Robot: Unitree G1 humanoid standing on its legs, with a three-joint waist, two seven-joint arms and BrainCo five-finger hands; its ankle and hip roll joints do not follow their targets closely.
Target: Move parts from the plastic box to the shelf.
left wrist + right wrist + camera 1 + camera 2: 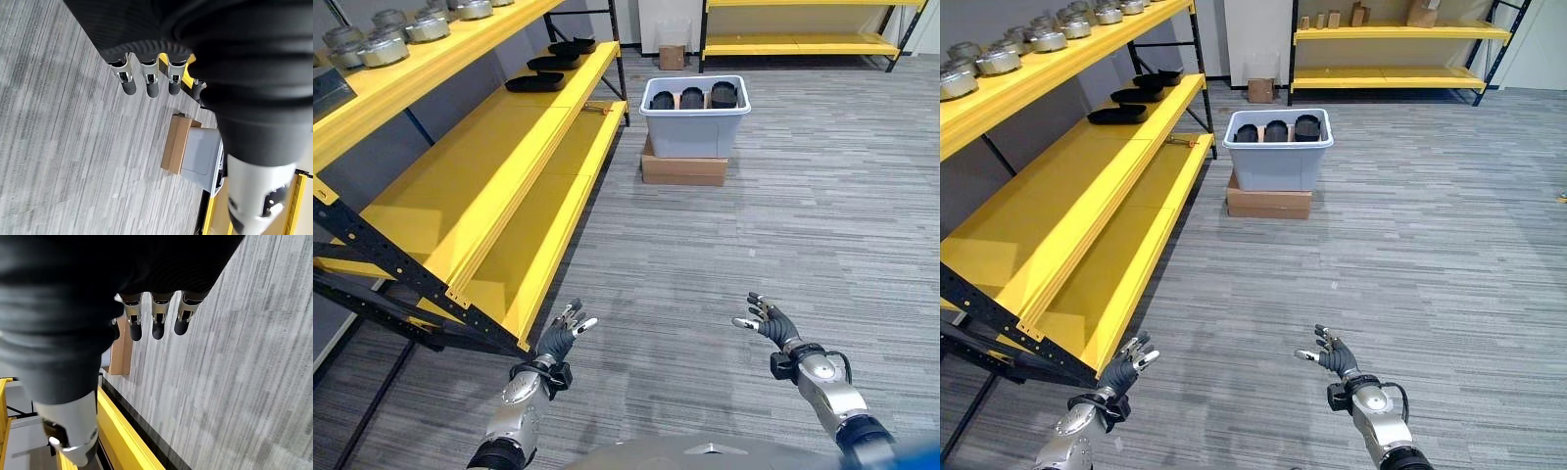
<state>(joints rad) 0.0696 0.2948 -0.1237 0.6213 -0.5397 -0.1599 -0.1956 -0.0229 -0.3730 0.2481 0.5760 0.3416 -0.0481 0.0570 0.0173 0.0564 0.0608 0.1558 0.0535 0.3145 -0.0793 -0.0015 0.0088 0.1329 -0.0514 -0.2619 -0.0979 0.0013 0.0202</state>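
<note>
Black parts (692,97) upright in grey plastic box (695,132)

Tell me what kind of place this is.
Probably a storeroom or small warehouse. Yellow steel shelving runs along the left wall, holding rows of metal parts and black parts. A grey plastic box of black parts sits on a cardboard box on grey carpet, with more yellow racking at the back.

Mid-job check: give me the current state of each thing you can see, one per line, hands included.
Pale grey plastic box: open, on a flat cardboard box, holding three black round parts.
Yellow metal shelf: middle level holds black flat trays at the far end, near end bare.
Left hand: open, empty, above the carpet.
Right hand: open, empty, above the carpet.
</note>
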